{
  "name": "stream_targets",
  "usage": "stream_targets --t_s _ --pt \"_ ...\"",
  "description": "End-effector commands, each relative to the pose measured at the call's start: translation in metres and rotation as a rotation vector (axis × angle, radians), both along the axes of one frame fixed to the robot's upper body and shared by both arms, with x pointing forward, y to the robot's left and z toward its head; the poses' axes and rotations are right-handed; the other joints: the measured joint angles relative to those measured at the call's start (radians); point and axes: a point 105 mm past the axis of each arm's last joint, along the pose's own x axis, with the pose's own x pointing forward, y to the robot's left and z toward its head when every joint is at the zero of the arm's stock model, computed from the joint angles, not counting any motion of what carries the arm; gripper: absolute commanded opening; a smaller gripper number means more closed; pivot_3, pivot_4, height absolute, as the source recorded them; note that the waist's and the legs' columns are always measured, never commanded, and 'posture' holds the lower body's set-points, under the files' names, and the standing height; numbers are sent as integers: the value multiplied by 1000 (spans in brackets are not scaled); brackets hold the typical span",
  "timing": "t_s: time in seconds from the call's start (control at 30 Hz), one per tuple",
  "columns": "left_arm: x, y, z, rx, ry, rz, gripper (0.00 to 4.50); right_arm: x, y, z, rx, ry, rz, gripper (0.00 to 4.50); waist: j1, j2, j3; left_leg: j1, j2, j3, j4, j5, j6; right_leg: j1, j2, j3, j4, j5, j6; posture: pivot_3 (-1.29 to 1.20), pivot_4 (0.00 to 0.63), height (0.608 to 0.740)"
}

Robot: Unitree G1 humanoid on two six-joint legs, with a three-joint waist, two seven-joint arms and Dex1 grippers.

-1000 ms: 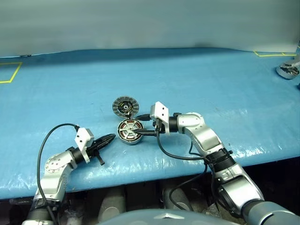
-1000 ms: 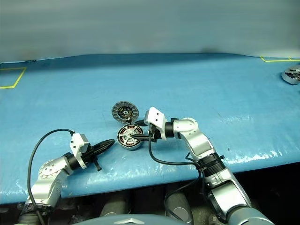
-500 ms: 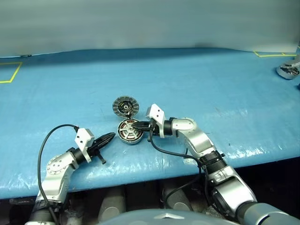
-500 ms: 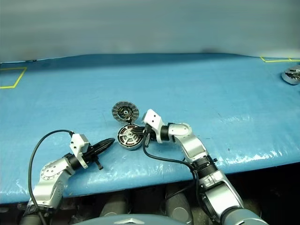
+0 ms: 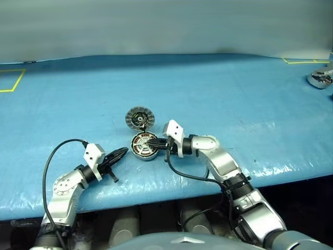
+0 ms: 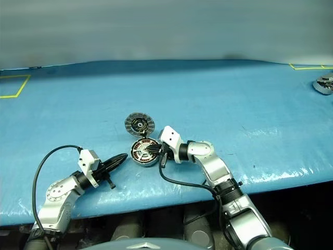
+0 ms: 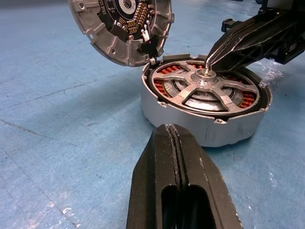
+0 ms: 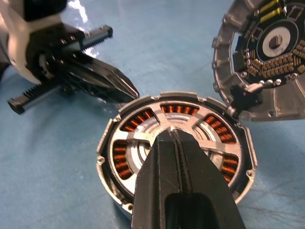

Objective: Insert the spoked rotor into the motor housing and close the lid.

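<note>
Your right gripper (image 7: 213, 58) has just closed, empty, tips pressing the spoked rotor (image 7: 206, 90) now seated in the motor housing (image 7: 200, 124). The lid (image 7: 119, 28) stands open behind; left gripper (image 5: 120, 153) shut, empty.

- We see the right gripper (image 5: 154, 141), open a second ago, now closed; its tips press the spoked rotor's (image 7: 206, 88) hub
- Its forearm sits lower, nearer the table edge
</note>
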Motion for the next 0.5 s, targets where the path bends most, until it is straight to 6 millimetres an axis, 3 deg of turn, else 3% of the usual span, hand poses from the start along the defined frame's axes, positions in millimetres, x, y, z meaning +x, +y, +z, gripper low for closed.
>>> stream_targets --t_s 0.03,0.17,0.33,0.5 --pt "2 0 7 -3 -42 3 0 -3 2 50 180 -94 13 29 -3 0 0 0 0 0 0 0 0 0 0 0 0 0 0 0 150 740" --pt "2 0 7 -9 -45 10 0 13 -13 64 227 -127 -112 29 -2 0 0 1 0 0 0 0 0 0 0 0 0 0 0 0 150 740" --pt "1 2 7 -22 -47 32 0 61 -56 40 50 -139 -428 29 1 0 0 0 0 1 1 0 0 0 0 0 0 0 0 0 150 740" --pt "0 5 7 -25 -53 55 0 87 -59 40 38 -130 -473 29 -8 0 0 0 0 1 -1 0 0 -1 0 1 0 0 0 0 150 740"
